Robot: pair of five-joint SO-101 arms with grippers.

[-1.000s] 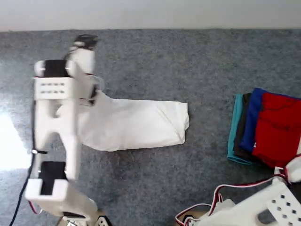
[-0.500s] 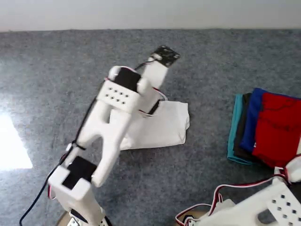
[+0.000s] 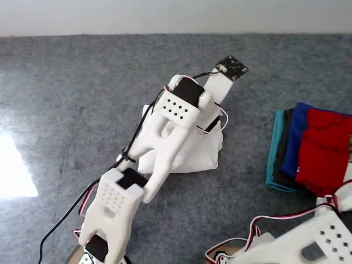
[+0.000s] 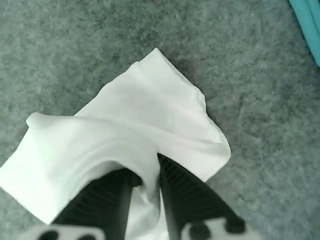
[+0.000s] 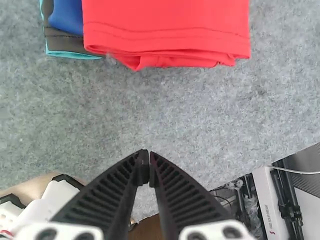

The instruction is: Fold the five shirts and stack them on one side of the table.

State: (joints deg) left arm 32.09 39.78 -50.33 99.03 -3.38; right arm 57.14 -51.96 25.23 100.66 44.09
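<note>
While the white shirt (image 3: 202, 157), mid-table left of the folded stack (image 3: 311, 151), is pinched in the closed left gripper (image 4: 146, 176), the fold should be laid flush, edges aligned; the right gripper (image 5: 146, 165) is closed on nothing.

Plain white shirt (image 3: 201, 153) on mottled grey table (image 3: 82, 99) — the stack (image 3: 322, 154) shows red, blue, black, teal.

My left gripper (image 4: 147, 175) has its two dark fingers pinched on a raised fold of the white shirt (image 4: 135, 125). The rest of the shirt lies doubled over on the grey table surface (image 4: 240, 75). A teal fabric edge (image 4: 307, 22) lies well apart from it.
</note>
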